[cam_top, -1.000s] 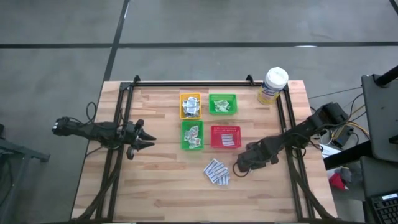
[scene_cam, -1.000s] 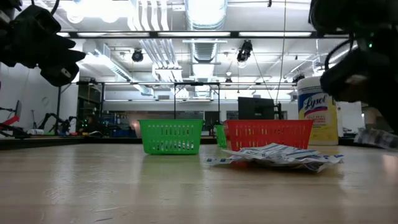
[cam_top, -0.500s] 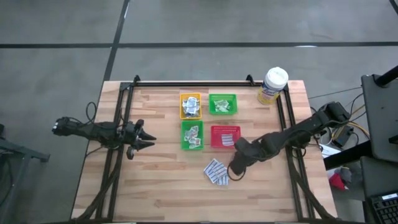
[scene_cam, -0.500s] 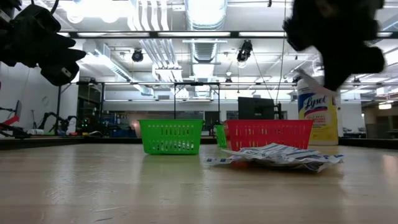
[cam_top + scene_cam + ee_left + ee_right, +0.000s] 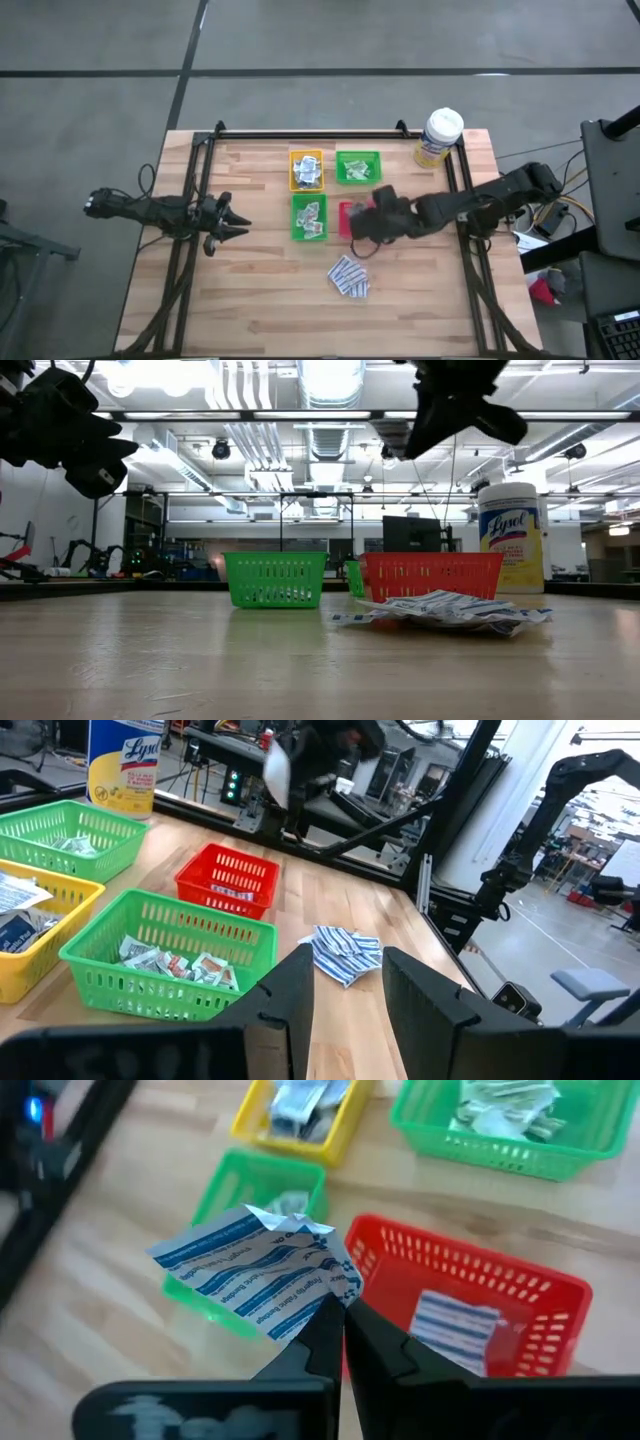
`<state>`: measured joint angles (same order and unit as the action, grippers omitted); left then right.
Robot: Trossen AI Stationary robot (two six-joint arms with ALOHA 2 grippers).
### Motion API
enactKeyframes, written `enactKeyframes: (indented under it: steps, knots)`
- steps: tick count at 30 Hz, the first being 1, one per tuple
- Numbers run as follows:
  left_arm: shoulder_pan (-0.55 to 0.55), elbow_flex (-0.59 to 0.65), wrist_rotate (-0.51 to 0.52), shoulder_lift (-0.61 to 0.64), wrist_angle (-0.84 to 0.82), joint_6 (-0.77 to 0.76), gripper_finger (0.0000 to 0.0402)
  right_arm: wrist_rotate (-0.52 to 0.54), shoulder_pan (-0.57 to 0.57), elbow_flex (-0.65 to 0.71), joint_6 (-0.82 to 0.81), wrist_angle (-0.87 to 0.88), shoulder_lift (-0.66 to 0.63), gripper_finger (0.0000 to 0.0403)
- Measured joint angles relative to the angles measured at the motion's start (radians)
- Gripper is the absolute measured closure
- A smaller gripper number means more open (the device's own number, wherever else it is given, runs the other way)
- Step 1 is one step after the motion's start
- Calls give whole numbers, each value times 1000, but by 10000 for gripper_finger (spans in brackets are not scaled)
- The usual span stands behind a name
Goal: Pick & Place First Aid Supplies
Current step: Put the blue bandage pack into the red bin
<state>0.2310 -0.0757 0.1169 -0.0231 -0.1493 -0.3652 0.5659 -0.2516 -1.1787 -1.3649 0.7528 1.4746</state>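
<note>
Right gripper [image 5: 342, 1312]: over red tray [image 5: 347, 222], jaws pinched shut on blue-and-white pad [image 5: 262, 1272]; moved here from beside loose pile [image 5: 349, 276]. Left gripper [image 5: 238, 227]: jaws partly open, empty, unmoved near left edge of surface [image 5: 260, 310]. Front of surface bare. Red tray largely hidden under arm in high view.

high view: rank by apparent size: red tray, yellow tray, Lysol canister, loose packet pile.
1. Canister.
2. Red tray, though the right gripper, shut on a blue-and-white pad, hides part of it.
3. Yellow tray.
4. Packet pile, smallest.
</note>
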Motion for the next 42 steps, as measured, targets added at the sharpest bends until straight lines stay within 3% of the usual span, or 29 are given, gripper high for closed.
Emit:
enactKeyframes:
  steps: [3, 8, 16, 27, 42]
  knots:
    - [0, 0, 0, 0, 0, -3, 287, -62, 58, -17, -88, 0, 0, 394]
    - [0, 0, 0, 0, 0, -4, 287, -266, 137, -17, -255, -1, 0, 394]
    - [0, 0, 0, 0, 0, -4, 287, -494, 184, 26, -408, 4, 1, 394]
    - [0, 0, 0, 0, 0, 1, 287, -598, 211, 132, -548, 7, 9, 394]
    - [0, 0, 0, -1, 0, 15, 287, -721, 338, 90, -412, -24, 177, 394]
